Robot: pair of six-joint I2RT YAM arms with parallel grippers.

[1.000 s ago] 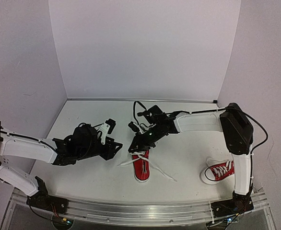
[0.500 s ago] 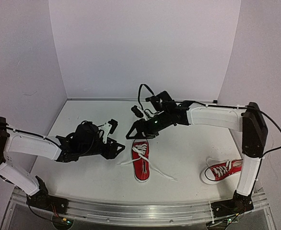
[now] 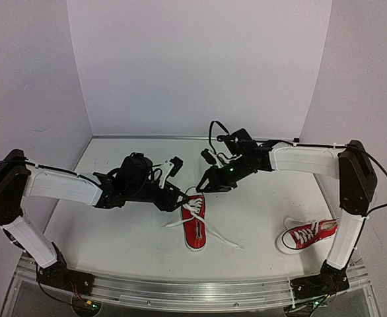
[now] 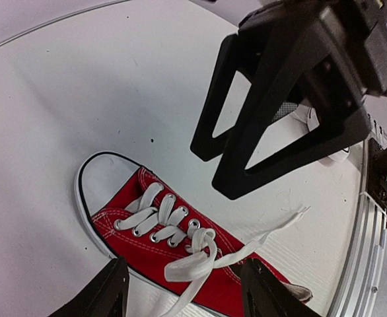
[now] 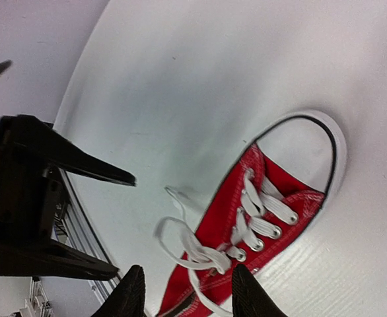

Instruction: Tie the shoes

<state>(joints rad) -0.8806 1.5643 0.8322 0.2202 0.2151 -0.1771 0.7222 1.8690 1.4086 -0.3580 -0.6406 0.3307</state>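
One red shoe [image 3: 194, 229] lies mid-table, its white laces [image 3: 193, 209] crossed in a loose first knot with both ends trailing on the table. It also shows in the left wrist view [image 4: 180, 247] and in the right wrist view [image 5: 246, 224]. My left gripper [image 3: 177, 199] is open and empty just left of the knot, which sits between its fingertips in its own view [image 4: 187, 297]. My right gripper [image 3: 205, 187] is open and empty just behind the shoe, above the laces [image 5: 188, 294]. The second shoe [image 3: 305, 235] lies at the near right.
White walls close in the table [image 3: 114, 238] at the back and on both sides. A metal rail [image 3: 193, 287] runs along the near edge. The right arm's base post [image 3: 335, 244] stands beside the second shoe.
My left gripper has moved right, up to the shoe's lace end. My right gripper has lifted off the laces and shifted right and back.
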